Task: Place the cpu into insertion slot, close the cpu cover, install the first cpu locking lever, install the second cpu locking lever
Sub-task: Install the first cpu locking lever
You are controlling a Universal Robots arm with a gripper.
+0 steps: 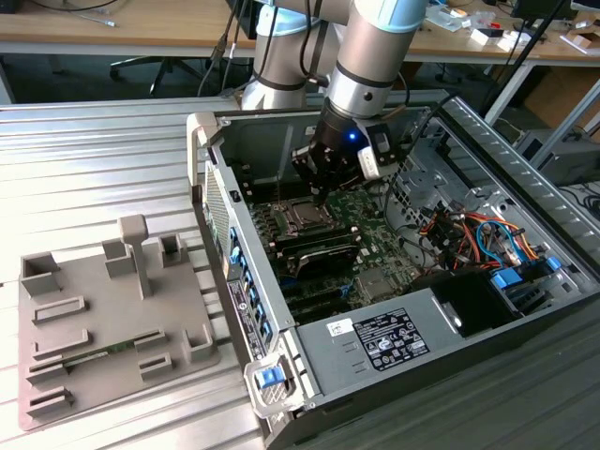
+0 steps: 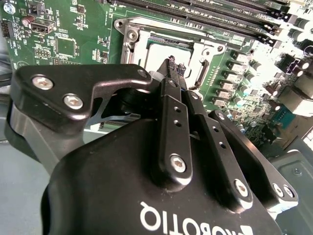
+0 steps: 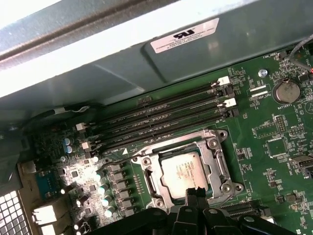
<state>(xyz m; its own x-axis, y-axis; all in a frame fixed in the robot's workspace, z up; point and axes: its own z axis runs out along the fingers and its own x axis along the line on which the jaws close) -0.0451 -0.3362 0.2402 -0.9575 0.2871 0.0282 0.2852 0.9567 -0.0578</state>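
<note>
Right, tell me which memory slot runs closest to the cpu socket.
The long black memory slot bordering the socket frame; the other slots lie farther toward the case wall.

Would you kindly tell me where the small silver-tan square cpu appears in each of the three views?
Exterior view: the small silver-tan square cpu sits on the green board, just below the black pincer.
First wrist view: the cpu lies inside the silver metal frame.
Second wrist view: the cpu is partly behind the pincer.
Shared landmark: the silver frame.
</note>
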